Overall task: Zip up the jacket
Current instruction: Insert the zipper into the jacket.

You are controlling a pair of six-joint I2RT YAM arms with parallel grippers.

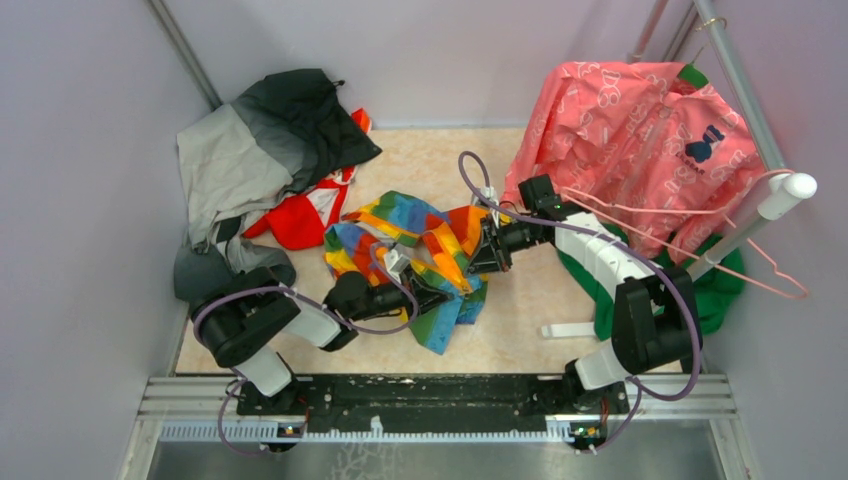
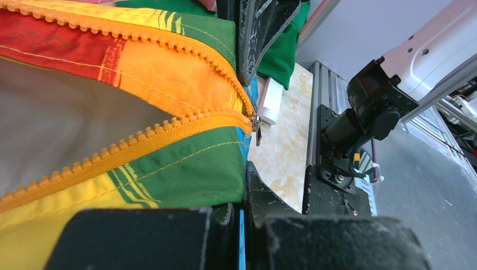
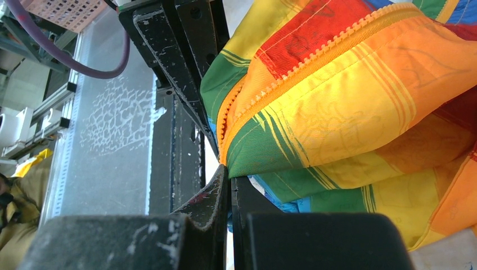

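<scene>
Left fingers (image 2: 256,191): pinched shut on jacket (image 1: 410,218) just below slider (image 2: 256,121), anchoring the base.
Right fingers (image 3: 216,194): clamped on jacket edge beside slider, tensioning zipper teeth (image 2: 140,138) for closing.

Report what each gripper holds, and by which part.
Both hold the jacket. The left gripper is shut on its green edge just below the zipper slider. The right gripper pinches the green corner beside the zipper teeth.

Bright, even light, soft shadows (wrist views blur along their bottom edge).
</scene>
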